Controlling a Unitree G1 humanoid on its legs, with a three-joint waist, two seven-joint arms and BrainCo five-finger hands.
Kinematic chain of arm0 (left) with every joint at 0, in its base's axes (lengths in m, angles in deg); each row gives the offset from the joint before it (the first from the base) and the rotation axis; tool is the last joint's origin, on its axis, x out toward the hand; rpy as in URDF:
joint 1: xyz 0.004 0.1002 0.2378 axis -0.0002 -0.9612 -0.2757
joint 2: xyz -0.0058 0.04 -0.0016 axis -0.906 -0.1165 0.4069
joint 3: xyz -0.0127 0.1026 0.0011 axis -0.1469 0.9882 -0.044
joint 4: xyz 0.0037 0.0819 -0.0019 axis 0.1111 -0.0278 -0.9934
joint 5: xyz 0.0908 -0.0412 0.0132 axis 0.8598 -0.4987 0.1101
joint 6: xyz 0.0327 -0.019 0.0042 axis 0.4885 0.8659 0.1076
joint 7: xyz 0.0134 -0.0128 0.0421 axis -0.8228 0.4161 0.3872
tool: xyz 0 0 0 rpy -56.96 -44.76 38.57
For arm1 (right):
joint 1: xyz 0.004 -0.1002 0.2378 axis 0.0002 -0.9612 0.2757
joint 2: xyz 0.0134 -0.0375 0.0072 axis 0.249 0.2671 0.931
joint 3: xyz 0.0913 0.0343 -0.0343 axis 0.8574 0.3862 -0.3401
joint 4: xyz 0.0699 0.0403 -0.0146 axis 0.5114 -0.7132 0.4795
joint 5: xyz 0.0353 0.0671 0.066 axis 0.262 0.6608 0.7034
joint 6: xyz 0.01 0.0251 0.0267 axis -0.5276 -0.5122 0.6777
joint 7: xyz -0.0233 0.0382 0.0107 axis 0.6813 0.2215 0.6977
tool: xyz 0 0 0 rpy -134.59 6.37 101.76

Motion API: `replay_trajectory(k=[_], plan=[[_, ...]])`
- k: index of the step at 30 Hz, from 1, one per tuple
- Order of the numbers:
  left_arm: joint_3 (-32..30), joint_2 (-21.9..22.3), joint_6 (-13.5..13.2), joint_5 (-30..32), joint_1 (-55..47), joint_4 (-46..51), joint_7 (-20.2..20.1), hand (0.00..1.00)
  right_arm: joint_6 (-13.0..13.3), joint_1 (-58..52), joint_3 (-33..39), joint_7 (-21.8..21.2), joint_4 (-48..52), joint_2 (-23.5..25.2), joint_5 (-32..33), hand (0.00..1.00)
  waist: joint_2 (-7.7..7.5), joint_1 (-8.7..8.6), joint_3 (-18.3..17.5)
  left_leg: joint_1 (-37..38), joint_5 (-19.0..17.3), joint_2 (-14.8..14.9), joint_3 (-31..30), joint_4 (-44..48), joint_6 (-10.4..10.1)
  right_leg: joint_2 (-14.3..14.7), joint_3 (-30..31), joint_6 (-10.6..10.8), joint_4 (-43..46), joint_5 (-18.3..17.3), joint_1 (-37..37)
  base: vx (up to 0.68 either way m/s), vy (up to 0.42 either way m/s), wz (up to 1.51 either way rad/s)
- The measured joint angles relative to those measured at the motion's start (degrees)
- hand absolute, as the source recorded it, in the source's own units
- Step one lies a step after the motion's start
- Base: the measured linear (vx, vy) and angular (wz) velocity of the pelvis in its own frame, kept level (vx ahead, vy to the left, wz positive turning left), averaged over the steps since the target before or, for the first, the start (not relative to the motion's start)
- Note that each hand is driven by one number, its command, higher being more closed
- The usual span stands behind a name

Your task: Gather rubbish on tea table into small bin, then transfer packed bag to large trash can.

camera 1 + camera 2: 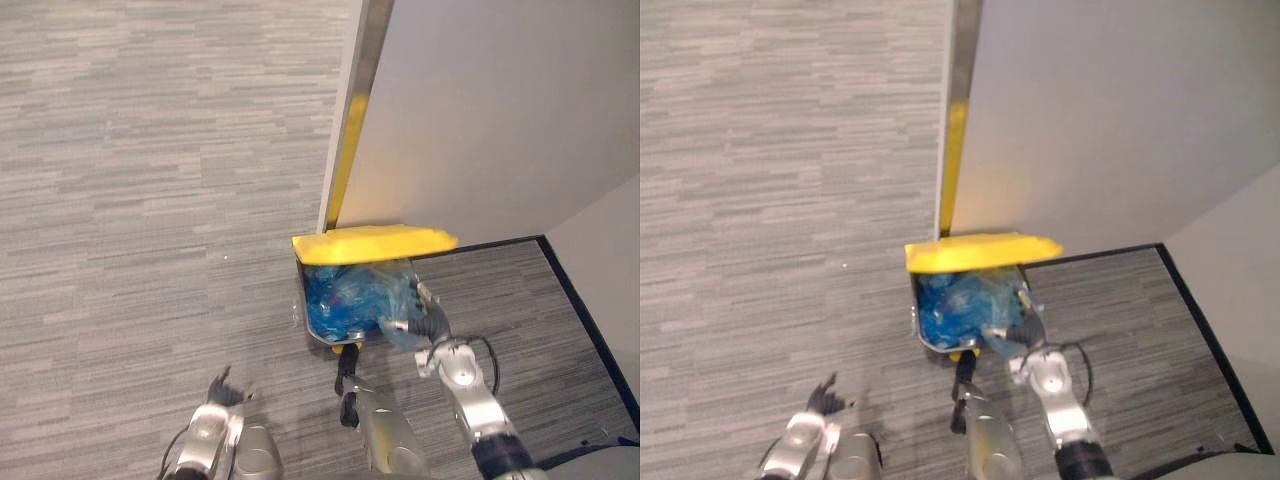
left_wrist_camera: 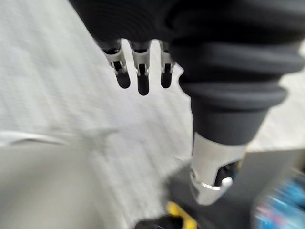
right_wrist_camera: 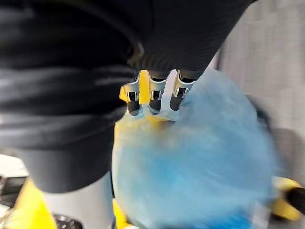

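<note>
We see the blue rubbish bag (image 1: pixel 348 298) sitting inside the large trash can (image 1: pixel 303 296), its crumpled plastic filling the opening under the raised yellow lid (image 1: pixel 375 242). The right hand (image 1: pixel 432 322) is at the can's near right corner, touching the bag where paler plastic bulges over the rim. In the right wrist view its fingers (image 3: pixel 153 98) are curled down onto a pale fold of the bag (image 3: pixel 200 167), so we read them as pinched on the plastic, and blue film fills the space just past the fingertips. The left hand (image 1: pixel 222 390) is well apart from the can, low on the robot's left above the grey striped carpet (image 1: pixel 150 200). Its fingers (image 2: pixel 140 71) are loosely spread and hold nothing. The can stands on the carpet against the foot of a pale wall panel (image 1: pixel 500 110), whose near edge has a metal strip with a yellow band (image 1: pixel 350 150) running down to the lid. A dark skirting line (image 1: pixel 580 300) borders the carpet on the right.
</note>
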Motion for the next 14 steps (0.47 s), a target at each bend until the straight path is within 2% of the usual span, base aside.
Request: replay_trajectory(k=[1,2,3,4,5,6,7,8,9,10,11,13,14], plan=[[0.0,-0.1,0.0,0.4,-0.3,-1.0,0.0,0.00,0.0,-0.8,0.0,-0.2,-1.5,0.5,-0.5,0.00,0.73,-0.10,-0.3,0.2,1.0,0.6,1.3,-1.3,-0.3,-0.3,-0.1,-2.2,5.9,-1.3,-2.1,-0.11,0.007,-0.21],[-0.1,-0.4,0.0,0.9,-0.9,-2.2,0.0,0.00,0.3,-1.5,0.0,-0.5,-4.7,1.5,-1.0,0.00,-0.21,-0.62,-1.1,0.3,1.3,0.5,1.7,-1.8,-0.3,-1.1,1.2,-6.8,18.8,-3.2,-4.7,-0.07,-0.033,-0.12],[-0.6,-0.8,0.2,0.9,-1.3,-2.9,0.0,0.00,0.3,-2.9,0.1,-0.5,-9.3,2.7,-1.1,0.00,-1.27,-0.82,-2.1,0.6,1.3,0.3,1.7,-1.5,-0.4,-1.7,1.9,-7.7,29.0,-6.6,-3.7,-0.04,-0.051,-0.07],[-0.8,-1.2,0.4,0.9,-1.7,-2.9,-0.1,0.00,0.3,-3.7,0.1,-0.5,-12.4,3.7,-1.1,0.00,-2.21,-0.78,-3.0,0.4,1.2,0.0,1.7,-0.9,-0.5,-1.8,2.8,-7.3,29.5,-10.5,-2.3,0.00,-0.066,-0.07],[-1.4,-1.4,0.6,0.8,-1.6,-3.0,-0.2,0.00,0.3,-4.4,0.1,-0.5,-15.0,4.4,-1.3,0.00,-3.16,-0.71,-3.7,0.3,1.0,-0.8,2.1,-0.7,-0.7,-1.5,2.9,-7.2,27.9,-10.8,-2.2,-0.01,-0.051,-0.29],[-2.1,-0.9,0.7,0.8,-1.4,-3.2,-0.2,0.00,0.4,-4.0,0.2,-0.4,-18.6,4.7,-1.9,0.00,-2.72,-0.41,-4.1,0.3,1.4,-0.5,2.5,-1.9,-0.4,0.1,3.1,-7.3,23.3,-10.5,-0.7,-0.06,-0.046,-0.53],[-2.4,0.5,0.6,0.8,-1.6,-3.7,-0.1,0.00,0.6,-2.6,1.8,-0.4,-21.8,5.2,-2.3,0.00,-0.80,0.09,-4.8,0.6,3.3,1.3,4.7,-4.5,-0.9,1.7,3.7,-7.7,20.0,-11.4,0.7,-0.06,-0.062,-0.50],[-3.2,0.7,0.7,0.8,-1.6,-3.9,-0.1,0.00,0.7,-2.1,2.9,-0.2,-23.2,5.4,-2.4,0.00,-1.25,-0.48,-5.1,1.1,4.0,0.5,5.0,-5.4,-0.9,0.8,3.4,-9.1,24.0,-13.9,1.3,-0.06,-0.074,-0.38],[-3.3,0.6,0.6,0.8,-1.5,-4.4,-0.1,0.00,0.8,-1.7,4.0,0.4,-26.5,5.2,-3.0,0.00,-1.56,-0.54,-5.4,2.2,4.8,-0.9,5.5,-7.2,-0.9,0.8,4.3,-9.5,20.6,-17.0,3.9,-0.08,-0.062,-0.23],[-3.4,1.6,0.6,0.7,-1.0,-4.8,0.0,0.00,0.6,-0.3,5.0,1.0,-29.8,4.7,-3.1,0.00,0.43,-0.32,-5.8,2.5,5.9,-0.2,5.7,-8.8,-0.8,2.4,4.6,-10.0,16.8,-14.1,5.3,-0.11,-0.023,-0.23],[-3.4,2.6,0.4,0.6,-1.0,-5.2,0.0,0.00,0.5,-0.1,5.2,1.4,-31.3,4.1,-3.1,0.00,1.58,-0.29,-6.8,2.2,6.7,-0.1,5.8,-10.4,-0.3,3.1,4.7,-10.0,14.2,-12.4,5.4,-0.10,0.012,-0.22],[-3.3,3.8,-0.2,0.1,-0.5,-5.9,0.0,0.00,-0.1,0.9,6.9,1.9,-34.5,3.2,-3.0,0.00,3.14,-0.32,-7.8,2.3,8.9,-0.8,6.4,-14.7,0.4,3.9,5.4,-9.5,9.6,-9.7,5.5,-0.05,0.035,-0.13],[-3.2,3.9,-0.2,-0.5,-0.2,-6.5,0.0,0.00,-0.3,1.0,7.4,2.1,-35.0,3.0,-3.0,0.00,3.38,-0.32,-8.0,2.3,9.6,-1.0,6.5,-15.7,0.4,4.1,5.5,-9.5,8.3,-8.8,5.5,-0.04,0.020,-0.04]])
